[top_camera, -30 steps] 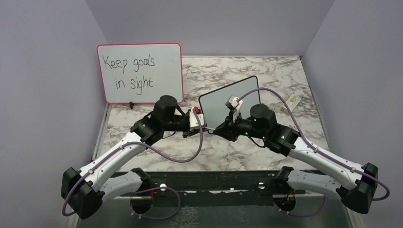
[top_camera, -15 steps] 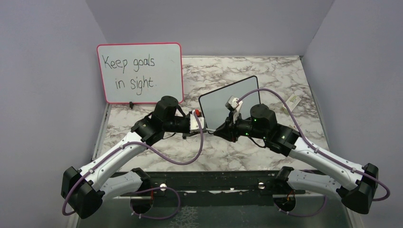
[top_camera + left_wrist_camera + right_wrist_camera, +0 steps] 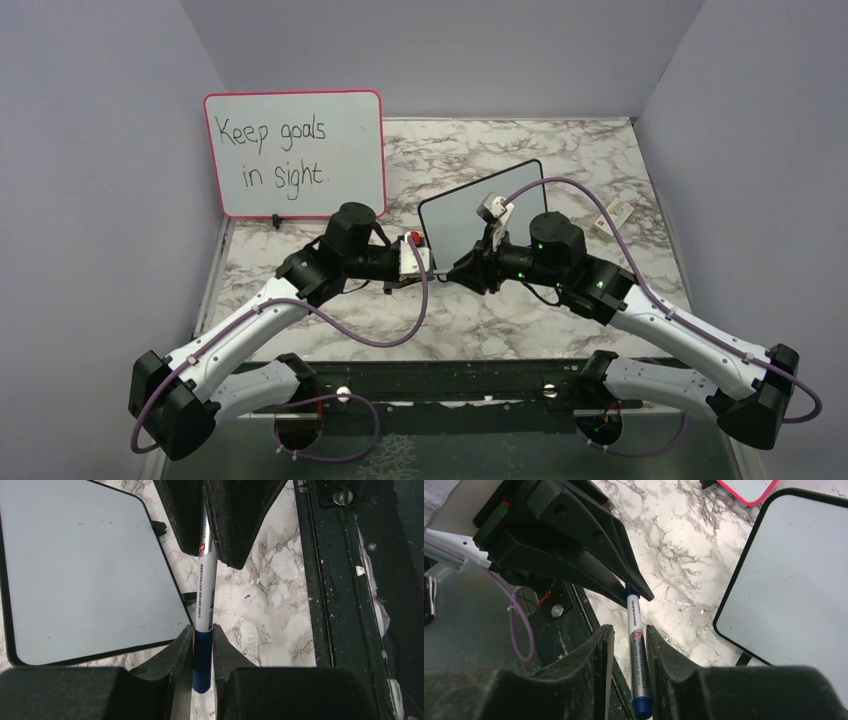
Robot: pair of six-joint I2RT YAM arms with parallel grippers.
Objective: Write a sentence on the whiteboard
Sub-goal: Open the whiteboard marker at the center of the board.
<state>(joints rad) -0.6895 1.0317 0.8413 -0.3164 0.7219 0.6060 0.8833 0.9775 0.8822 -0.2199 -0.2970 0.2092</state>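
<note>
While pinching one marker (image 3: pixel 205 580) by its blue end with left gripper (image 3: pixel 202 632), straddles it loosely, slightly spread, with right gripper (image 3: pixel 629 630). Two boards: whiteboard (image 3: pixel 455 225) at 12 o'clock of grippers, pink board (image 3: pixel 350 190) at 10.

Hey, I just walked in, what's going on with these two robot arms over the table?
Both arms meet over the marble table with one marker between them, apparently a handover. The left fingers are clamped on its blue end, while the right fingers sit loosely around the silver barrel, with a gap showing on one side. The small black-framed whiteboard beside them is blank, so no writing has started. A pink-framed board reading "Keep goals in sight." stands at the back left.
</note>
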